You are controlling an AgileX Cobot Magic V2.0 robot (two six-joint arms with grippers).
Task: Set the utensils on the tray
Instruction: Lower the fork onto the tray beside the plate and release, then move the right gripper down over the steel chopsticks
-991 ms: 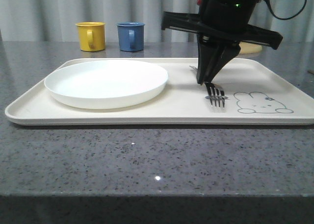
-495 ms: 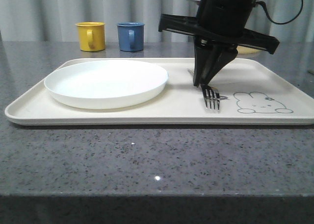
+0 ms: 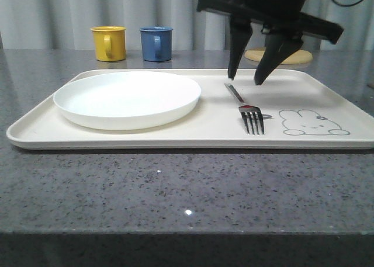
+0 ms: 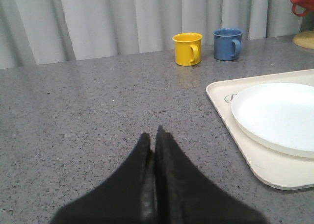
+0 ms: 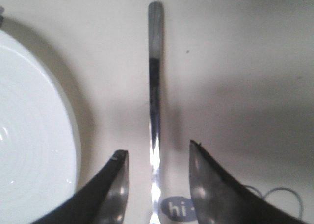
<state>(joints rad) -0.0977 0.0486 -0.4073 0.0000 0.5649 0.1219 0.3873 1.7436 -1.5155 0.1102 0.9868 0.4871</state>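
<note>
The shiny silver four-tined metal fork [image 3: 248,107] lay flat on the large cream-white rectangular tray [image 3: 146,137], between the round white plate [image 3: 127,97] and the grey rabbit drawing [image 3: 312,122], tines toward the camera. The black right gripper [image 3: 244,80] hung just above its handle, jaws spread wide and touching nothing. The black left gripper [image 4: 153,138] sat low over the grey speckled table [image 4: 93,111], fingers pressed together, holding nothing
</note>
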